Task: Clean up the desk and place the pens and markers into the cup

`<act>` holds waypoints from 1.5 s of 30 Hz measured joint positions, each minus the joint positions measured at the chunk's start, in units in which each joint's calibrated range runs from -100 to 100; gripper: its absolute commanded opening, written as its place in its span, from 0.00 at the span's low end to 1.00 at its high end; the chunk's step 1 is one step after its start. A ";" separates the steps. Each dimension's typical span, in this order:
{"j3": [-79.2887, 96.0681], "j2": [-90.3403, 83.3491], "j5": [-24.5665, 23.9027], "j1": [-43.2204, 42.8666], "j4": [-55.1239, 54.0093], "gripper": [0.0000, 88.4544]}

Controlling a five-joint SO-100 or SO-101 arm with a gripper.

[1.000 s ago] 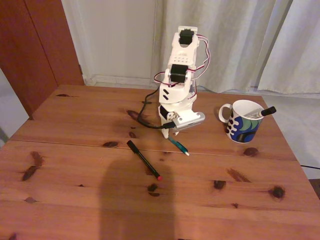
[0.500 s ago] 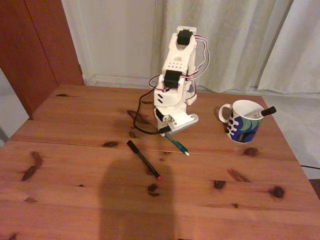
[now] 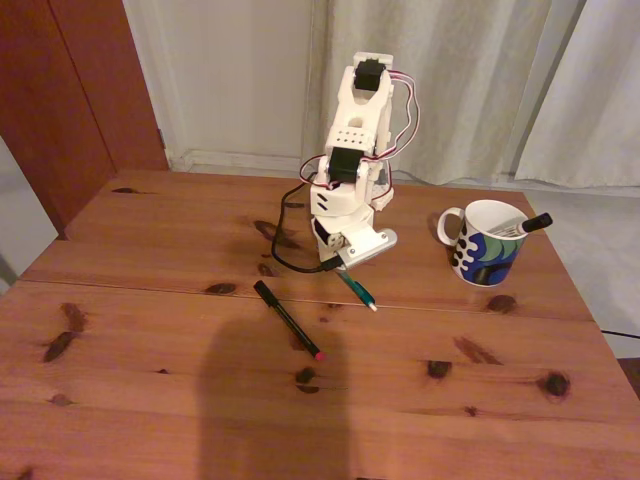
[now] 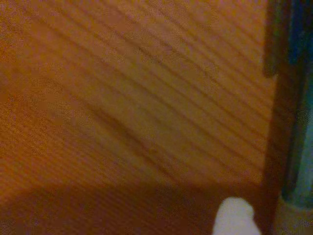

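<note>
Fingers are tucked under the white arm (image 3: 352, 170) in the fixed view, right down at the upper end of the teal pen (image 3: 357, 290), so I honestly can't tell whether the gripper (image 3: 341, 268) is wide, narrow or pinching the pen. Wrist view is super blurry: wood grain, the teal pen (image 4: 297, 107) running up the right edge, and a pale fingertip (image 4: 234, 218) at the bottom just beside it.

That pen lies on the desk (image 3: 150, 330) slanting down to the right, just above the plank seam. Left of it, well apart, is the black pen (image 3: 288, 320) with the red tip, also slanted. A black cable (image 3: 290, 245) loops from the arm's left side. Over to the right stands the mug (image 3: 485, 243), handle facing the arm, with the marker (image 3: 522, 226) leaning inside, black cap poking over the right rim. Curtains (image 3: 470, 80) hang behind.
</note>
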 measured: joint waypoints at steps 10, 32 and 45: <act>4.33 -0.68 0.00 0.07 -6.30 0.15; 7.98 -2.63 -1.90 0.44 -15.84 0.01; 8.41 -20.08 -23.35 -9.46 -40.40 0.01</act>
